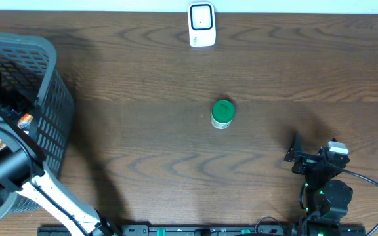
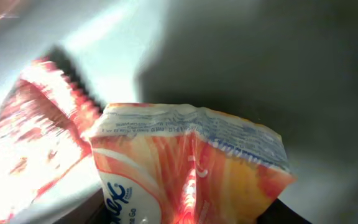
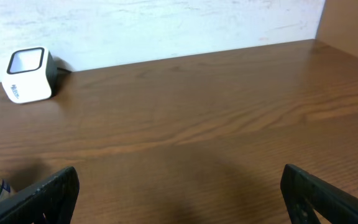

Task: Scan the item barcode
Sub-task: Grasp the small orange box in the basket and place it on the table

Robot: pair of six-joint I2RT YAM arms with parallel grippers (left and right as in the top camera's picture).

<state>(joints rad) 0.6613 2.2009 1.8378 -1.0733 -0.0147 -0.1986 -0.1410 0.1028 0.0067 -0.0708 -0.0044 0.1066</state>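
Assign tissue pack (image 2: 191, 168), held in left tool's fingers inside basket (image 1: 44, 46), to left arm; leave wide-open right tool (image 3: 179, 174) idle.

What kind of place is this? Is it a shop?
Probably a pretend shop checkout for robot practice, not a real store. A white barcode scanner stands on a wooden table, a grey basket holds an orange-and-white packet, and a green-lidded jar stands mid-table.
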